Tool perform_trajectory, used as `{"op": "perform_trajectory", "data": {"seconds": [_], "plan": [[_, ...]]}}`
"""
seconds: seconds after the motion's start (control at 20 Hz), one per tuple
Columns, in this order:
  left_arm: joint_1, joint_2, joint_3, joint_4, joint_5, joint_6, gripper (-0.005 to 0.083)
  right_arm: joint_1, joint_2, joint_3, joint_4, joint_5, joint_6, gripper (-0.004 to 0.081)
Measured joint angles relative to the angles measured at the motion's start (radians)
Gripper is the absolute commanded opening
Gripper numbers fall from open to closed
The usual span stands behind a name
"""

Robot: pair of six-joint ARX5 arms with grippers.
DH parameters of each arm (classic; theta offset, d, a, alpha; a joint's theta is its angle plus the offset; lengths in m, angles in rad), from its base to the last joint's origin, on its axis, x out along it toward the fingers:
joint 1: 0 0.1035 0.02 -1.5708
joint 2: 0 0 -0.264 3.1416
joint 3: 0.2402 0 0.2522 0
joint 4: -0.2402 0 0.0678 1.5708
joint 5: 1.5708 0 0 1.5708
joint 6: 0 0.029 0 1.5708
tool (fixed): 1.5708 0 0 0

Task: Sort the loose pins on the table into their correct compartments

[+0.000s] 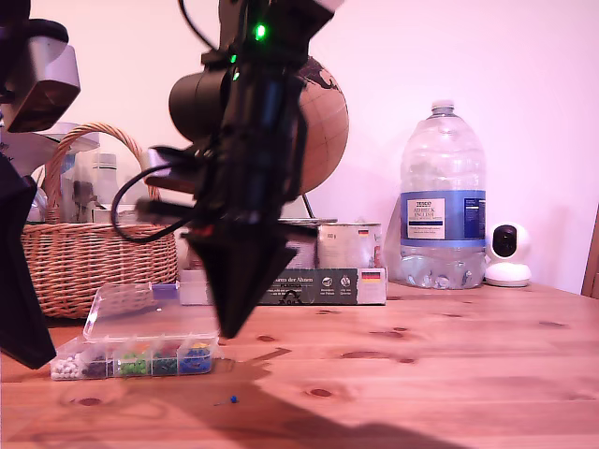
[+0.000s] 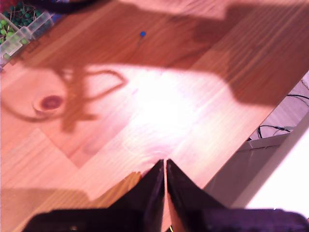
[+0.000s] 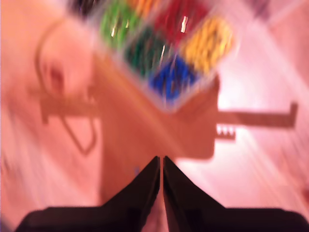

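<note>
My first gripper (image 2: 165,164) and my second gripper (image 3: 161,162) are both seen w/ jaws pressed together, nothing held. One blue pin (image 2: 142,34) is counted on the table (image 1: 449,374), well ahead of my first gripper and near the compartments (image 1: 140,357). Pin axis and nearer arm: not resolvable. No other loose pins are made out.

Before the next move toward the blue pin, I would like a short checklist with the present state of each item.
1. Blue pin located on the table: ok.
2. Pin lies apart from the compartment box: ok.
3. My first gripper empty, tips together: ok.
4. My second gripper empty, tips together: ok.
5. Jaws opened for picking: not ok.
6. Other loose pins located: cannot tell.
</note>
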Motion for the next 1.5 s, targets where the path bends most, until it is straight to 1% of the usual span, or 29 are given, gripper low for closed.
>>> {"op": "perform_trajectory", "data": {"seconds": [0.05, 0.3, 0.4, 0.5, 0.65, 0.8, 0.9, 1.0, 1.1, 1.15, 1.2, 1.3, 1.35, 1.4, 1.45, 1.5], "plan": [[0.0, 0.0, 0.0, 0.002, 0.0, 0.0, -0.0021, 0.0, -0.007, 0.0, -0.02, 0.007, -0.026, -0.0012], [0.0, 0.0, 0.0, 0.011, -0.005, -0.009, -0.0021, 0.0, -0.012, 0.0, -0.041, 0.006, -0.122, -0.0012], [0.0, 0.0, 0.0, 0.012, -0.029, -0.014, -0.0021, 0.0, -0.012, 0.0, -0.037, 0.005, -0.127, -0.0012], [0.002, 0.0, 0.0, 0.016, -0.046, -0.015, -0.0021, 0.0, -0.014, 0.0, -0.007, 0.005, -0.128, -0.0012], [0.015, 0.0, 0.0, 0.018, -0.049, -0.034, -0.0021, 0.0, -0.036, 0.0, 0.061, 0.005, -0.088, -0.0012], [0.022, 0.0, 0.0, 0.018, -0.05, -0.039, -0.0021, 0.0, -0.13, -0.017, 0.153, 0.026, -0.025, -0.0012], [0.022, 0.0, 0.0, 0.018, -0.051, -0.04, -0.0021, 0.0, -0.23, -0.058, 0.198, 0.056, -0.016, -0.0012], [0.022, 0.0, 0.0, 0.018, -0.051, -0.04, -0.0021, 0.0, -0.332, -0.132, 0.257, 0.066, -0.005, -0.0012], [0.022, 0.0, 0.0, 0.018, -0.051, -0.04, -0.0021, 0.0, -0.42, -0.241, 0.312, 0.065, -0.011, -0.0012], [0.022, 0.0, 0.0, 0.019, -0.05, -0.04, -0.0021, 0.0, -0.452, -0.299, 0.348, 0.061, -0.053, -0.0012], [0.022, 0.0, 0.0, 0.018, -0.051, -0.04, -0.0021, -0.001, -0.48, -0.365, 0.366, 0.038, -0.108, -0.0012], [0.022, 0.0, 0.0, 0.019, -0.051, -0.04, -0.0021, -0.001, -0.503, -0.468, 0.327, -0.031, -0.224, -0.0012], [0.022, 0.0, 0.0, 0.019, -0.051, -0.04, -0.0021, -0.001, -0.501, -0.5, 0.291, -0.072, -0.314, -0.0012], [0.022, 0.0, 0.0, 0.019, -0.051, -0.04, -0.0021, -0.002, -0.495, -0.518, 0.258, -0.1, -0.435, -0.0012], [0.022, 0.0, 0.0, 0.019, -0.051, -0.04, -0.0021, -0.005, -0.489, -0.523, 0.249, -0.121, -0.518, -0.0012], [0.022, 0.0, 0.0, 0.019, -0.051, -0.04, -0.0021, -0.005, -0.488, -0.523, 0.263, -0.15, -0.562, -0.0012]]}}
